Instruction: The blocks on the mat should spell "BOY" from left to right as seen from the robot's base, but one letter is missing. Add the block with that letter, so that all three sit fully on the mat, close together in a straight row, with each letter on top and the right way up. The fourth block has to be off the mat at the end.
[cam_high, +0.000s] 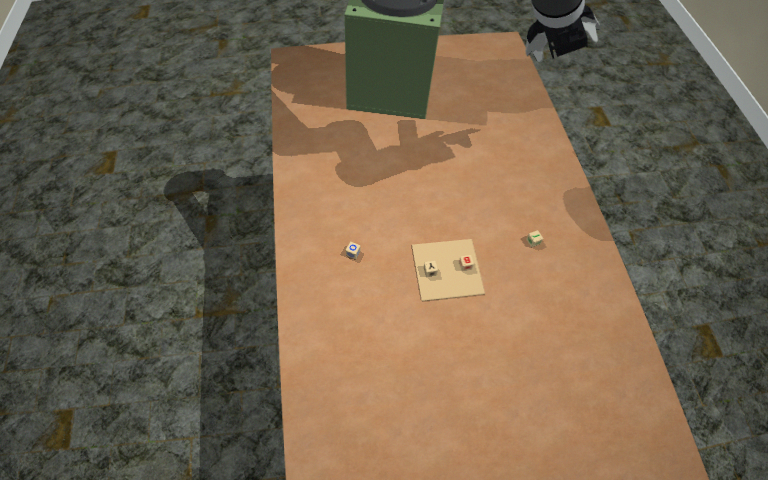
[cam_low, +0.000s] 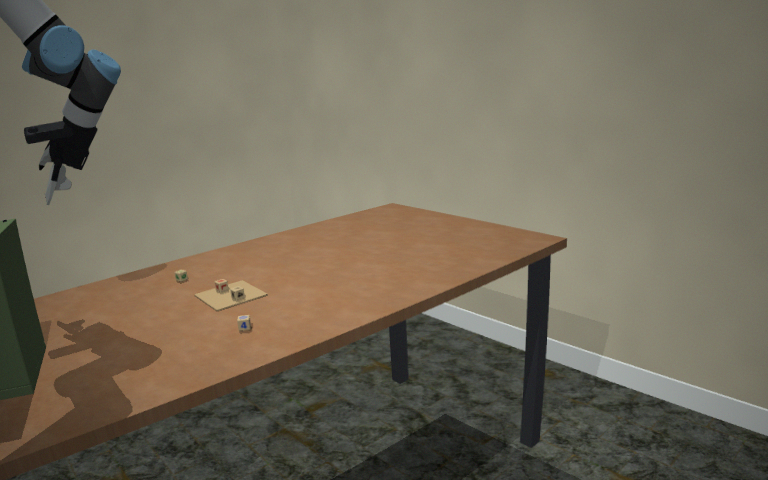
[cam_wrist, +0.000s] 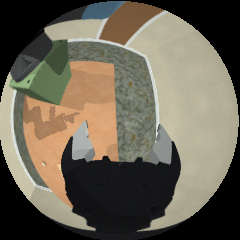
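A tan mat (cam_high: 450, 269) lies on the table. On it stand a block with a black Y (cam_high: 431, 267) and a block with a red B (cam_high: 466, 261), with a gap between them. A block with a blue O on top (cam_high: 352, 249) sits on the table off the mat, to the left in the top view. A block with a green mark (cam_high: 535, 238) sits off the mat to the right. The mat (cam_low: 229, 294), the O block (cam_low: 244, 323) and the green block (cam_low: 181, 275) also show in the exterior view. My gripper (cam_high: 560, 42) (cam_wrist: 123, 123) hangs high above the table's far corner, open and empty.
The green robot pedestal (cam_high: 392, 59) stands at the far end of the table. The table edges drop to a stone floor on both long sides.
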